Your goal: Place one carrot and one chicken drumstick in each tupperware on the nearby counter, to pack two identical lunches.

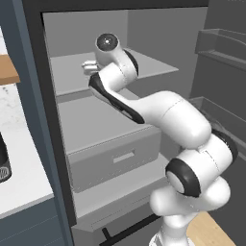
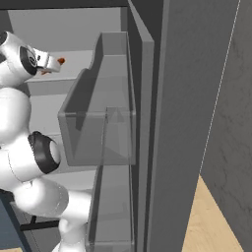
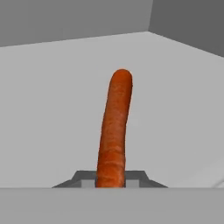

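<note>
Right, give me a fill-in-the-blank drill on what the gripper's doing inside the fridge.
1. The gripper is shut on a ____.
2. The carrot is coloured ____.
3. The carrot lies over a grey fridge ____.
4. In the left base view, a closed ____ sits under the shelf.

Missing words: carrot; orange; shelf; drawer

The white arm rises from the base, bends at its dark elbow and reaches forward and up to the left. Its gripper (image 3: 111, 179) is closed, the fingers (image 3: 133, 177) clamped on either side of a carrot (image 3: 114, 131).
</note>
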Controlling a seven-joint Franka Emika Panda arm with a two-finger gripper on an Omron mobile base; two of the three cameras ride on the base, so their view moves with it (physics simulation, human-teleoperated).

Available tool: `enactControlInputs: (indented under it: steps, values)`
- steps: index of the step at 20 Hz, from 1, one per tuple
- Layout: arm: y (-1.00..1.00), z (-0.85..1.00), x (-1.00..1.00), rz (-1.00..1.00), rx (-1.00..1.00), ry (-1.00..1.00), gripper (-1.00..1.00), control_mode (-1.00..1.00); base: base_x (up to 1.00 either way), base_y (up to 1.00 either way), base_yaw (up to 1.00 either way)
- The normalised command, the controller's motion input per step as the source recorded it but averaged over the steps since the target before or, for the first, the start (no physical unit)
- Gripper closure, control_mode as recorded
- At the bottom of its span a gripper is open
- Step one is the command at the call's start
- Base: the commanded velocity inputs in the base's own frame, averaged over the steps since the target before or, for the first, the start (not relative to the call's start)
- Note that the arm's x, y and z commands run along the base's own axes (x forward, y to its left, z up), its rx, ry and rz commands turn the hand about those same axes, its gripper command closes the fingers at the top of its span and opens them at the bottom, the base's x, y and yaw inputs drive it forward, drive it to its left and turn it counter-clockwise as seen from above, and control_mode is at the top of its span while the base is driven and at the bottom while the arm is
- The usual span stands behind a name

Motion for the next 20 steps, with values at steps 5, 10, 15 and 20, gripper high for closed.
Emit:
enactControlInputs:
  steps: [5,10,15,20]
  values:
    - [0.36,-0.21,-1.00,0.11,-0.02,-0.06,1.00,-1.00,0.00,0.00,0.00]
    - [0.04,-0.96,-1.00,0.03,-0.04,0.03,1.00,-1.00,0.00,0.00,0.00]
    - [-0.42,-0.99,-1.00,0.00,0.00,0.15,1.00,-1.00,0.00,0.00,0.00]
    - [-0.59,-0.80,-0.79,0.04,0.00,0.17,1.00,1.00,-0.20,0.00,0.03]
